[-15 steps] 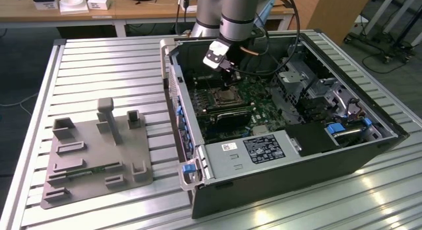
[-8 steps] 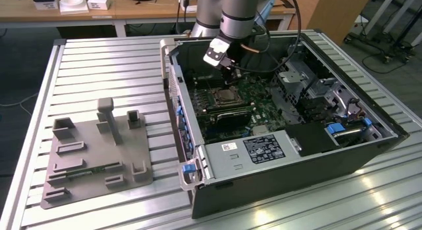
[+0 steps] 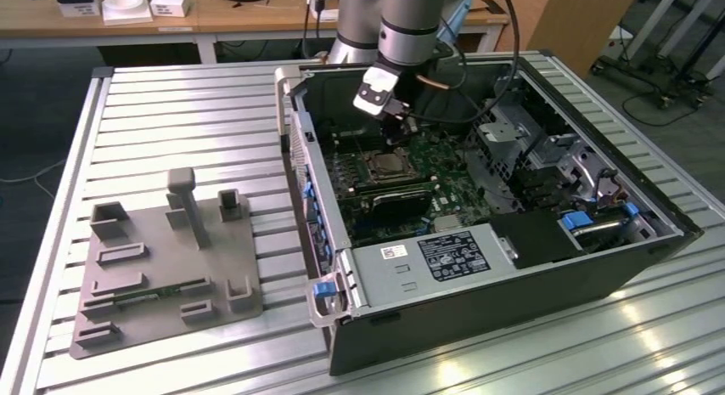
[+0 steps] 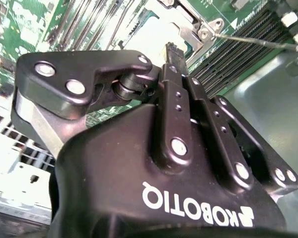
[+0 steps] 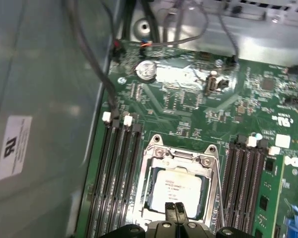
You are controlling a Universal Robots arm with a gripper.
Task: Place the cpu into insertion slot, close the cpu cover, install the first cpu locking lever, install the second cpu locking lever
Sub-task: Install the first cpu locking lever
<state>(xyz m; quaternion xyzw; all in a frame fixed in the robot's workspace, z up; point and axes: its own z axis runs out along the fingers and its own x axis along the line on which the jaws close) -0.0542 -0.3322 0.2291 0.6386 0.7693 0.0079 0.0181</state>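
Observation:
The cpu [image 5: 176, 186], a pale silver square, lies in the insertion slot [image 3: 385, 164] on the green board. The cpu cover [image 5: 161, 156], a metal frame, lies flat around the chip's face. A thin wire lever [image 5: 219, 196] runs along one side of the socket; in the second wrist view a thin lever rod [image 4: 253, 40] sticks out from the socket's corner over the memory slots. My gripper [image 5: 176, 212] hangs just above the socket's edge, its black fingers pressed together with nothing between them. It also appears as the gripper [image 3: 392, 138] in the exterior view and the gripper [image 4: 171, 49] in the second wrist view.
The open computer case [image 3: 668, 212] lies on a slatted metal table [image 3: 170, 115]. Memory slots [image 5: 116, 173] flank the socket on both sides, and cables [image 5: 94, 59] hang near the case wall. A grey fixture plate [image 3: 170, 268] sits toward the exterior view's left.

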